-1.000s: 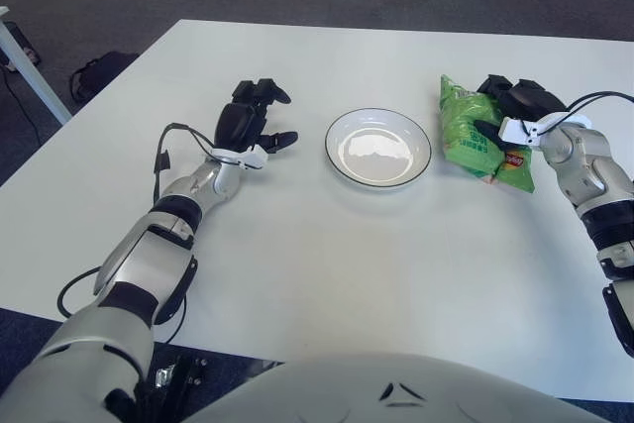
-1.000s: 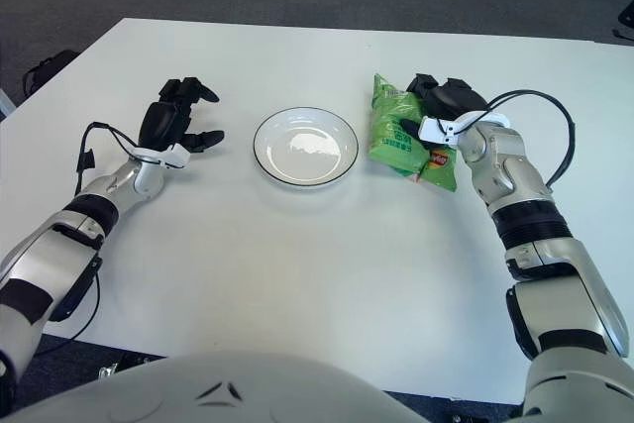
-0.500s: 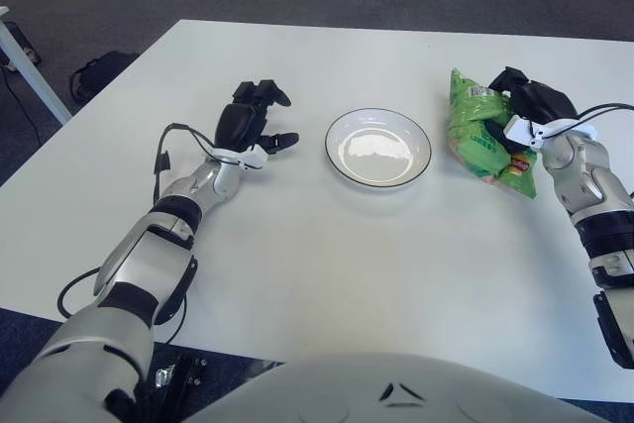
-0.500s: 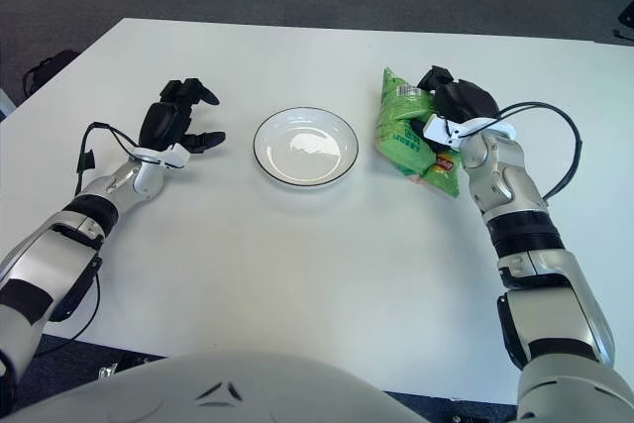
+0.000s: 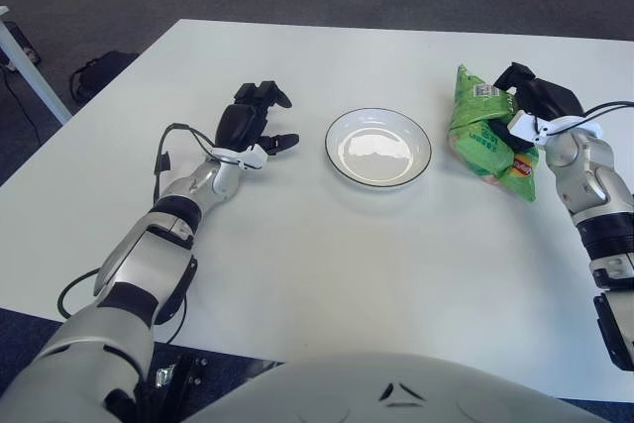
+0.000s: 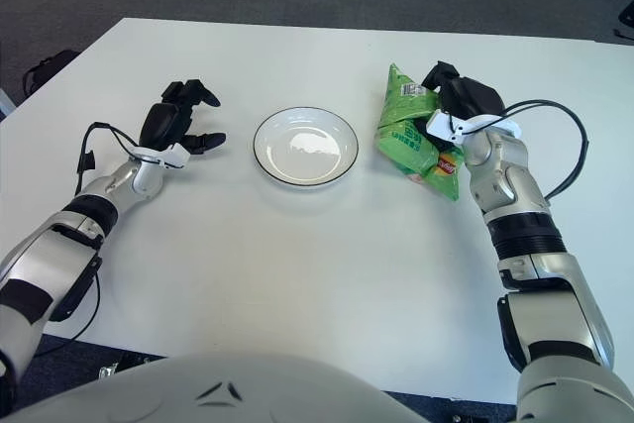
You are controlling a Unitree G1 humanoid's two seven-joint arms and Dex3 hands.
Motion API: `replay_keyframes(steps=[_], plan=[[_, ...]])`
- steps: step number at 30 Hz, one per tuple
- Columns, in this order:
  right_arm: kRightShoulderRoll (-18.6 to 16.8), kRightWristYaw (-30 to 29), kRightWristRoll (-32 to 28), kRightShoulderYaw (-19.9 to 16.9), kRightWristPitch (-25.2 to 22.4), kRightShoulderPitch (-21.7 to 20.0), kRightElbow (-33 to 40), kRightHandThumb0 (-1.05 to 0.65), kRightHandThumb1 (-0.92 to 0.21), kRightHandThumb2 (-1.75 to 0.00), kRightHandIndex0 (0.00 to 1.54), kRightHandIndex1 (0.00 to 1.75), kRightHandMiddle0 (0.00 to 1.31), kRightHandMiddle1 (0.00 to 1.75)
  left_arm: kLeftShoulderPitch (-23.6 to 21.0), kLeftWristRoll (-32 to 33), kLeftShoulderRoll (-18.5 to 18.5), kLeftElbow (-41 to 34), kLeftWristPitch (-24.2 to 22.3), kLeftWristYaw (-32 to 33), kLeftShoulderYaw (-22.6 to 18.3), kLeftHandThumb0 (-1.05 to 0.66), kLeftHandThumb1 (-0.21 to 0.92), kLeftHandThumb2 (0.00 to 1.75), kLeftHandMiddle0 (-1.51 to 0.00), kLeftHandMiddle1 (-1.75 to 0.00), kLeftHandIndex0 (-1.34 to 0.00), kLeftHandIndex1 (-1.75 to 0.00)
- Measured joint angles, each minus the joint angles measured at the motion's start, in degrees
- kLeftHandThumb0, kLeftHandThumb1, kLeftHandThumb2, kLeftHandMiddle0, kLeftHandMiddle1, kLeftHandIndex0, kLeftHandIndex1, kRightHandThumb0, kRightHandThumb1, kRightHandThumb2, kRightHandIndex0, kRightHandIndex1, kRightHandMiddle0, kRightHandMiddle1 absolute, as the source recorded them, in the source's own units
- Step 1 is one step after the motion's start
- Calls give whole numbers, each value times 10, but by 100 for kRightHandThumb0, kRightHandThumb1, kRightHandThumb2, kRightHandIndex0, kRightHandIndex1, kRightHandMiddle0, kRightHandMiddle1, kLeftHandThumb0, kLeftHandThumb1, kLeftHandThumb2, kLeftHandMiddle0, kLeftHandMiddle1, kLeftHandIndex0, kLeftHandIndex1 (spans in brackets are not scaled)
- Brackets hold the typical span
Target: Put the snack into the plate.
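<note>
— Right hand (image 6: 464, 106)? 
— Clamped on snack bag (image 6: 414, 136), long axis tilted up off tabletop (image 6: 327, 274). 
— Plate (image 6: 305, 146)? 
— Just left of bag, empty. 
— Left hand (image 6: 176, 124)? 
— Relaxed, holding nothing, left of plate.

Plate (image 5: 378, 147) at the centre of the table (image 5: 327, 264), snack bag (image 5: 482, 132) just right of the plate, right hand (image 5: 536, 111) on the bag's right side gripping it, left hand (image 5: 248, 123) left of the plate, well apart from it.
</note>
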State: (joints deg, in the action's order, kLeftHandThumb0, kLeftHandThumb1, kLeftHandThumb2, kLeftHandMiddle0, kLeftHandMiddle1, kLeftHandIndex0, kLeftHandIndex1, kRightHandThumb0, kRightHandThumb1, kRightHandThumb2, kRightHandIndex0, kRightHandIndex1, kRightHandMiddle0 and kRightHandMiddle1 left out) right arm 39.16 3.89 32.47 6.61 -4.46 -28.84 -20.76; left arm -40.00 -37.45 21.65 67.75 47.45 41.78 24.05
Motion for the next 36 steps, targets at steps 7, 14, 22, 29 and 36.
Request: replay_keyframes(steps=[7,14,22,29,36], plan=[[-4,56,-21,-25,-76,-1,94,0,-9,-154,82,163,56,175,-2,12,-3,3,-1,-20,-6,-35,92,53,-27,-104,-18,-175],[-34,108,-23,-42,-212,-31,262,0,-5,-153,92,146,60,175,-2,36,-9,9,-7,-61,-22,-35,92,53,-28,-106,-18,-175],[-42,30,-27,-47,-89,-89,167,0,-3,-156,91,148,62,175,-1,56,-17,10,-20,-104,-36,-35,92,53,-28,-106,-18,-175],[-48,2,-27,-34,-1,-139,119,0,0,-164,88,162,64,175,-1,56,-18,10,-27,-116,-38,-35,92,53,-25,-107,-18,-175],[-143,83,-7,87,-9,-167,126,0,3,-167,88,164,66,175,-2,54,-35,2,-48,-119,-39,-35,92,53,-25,-108,-18,-175]])
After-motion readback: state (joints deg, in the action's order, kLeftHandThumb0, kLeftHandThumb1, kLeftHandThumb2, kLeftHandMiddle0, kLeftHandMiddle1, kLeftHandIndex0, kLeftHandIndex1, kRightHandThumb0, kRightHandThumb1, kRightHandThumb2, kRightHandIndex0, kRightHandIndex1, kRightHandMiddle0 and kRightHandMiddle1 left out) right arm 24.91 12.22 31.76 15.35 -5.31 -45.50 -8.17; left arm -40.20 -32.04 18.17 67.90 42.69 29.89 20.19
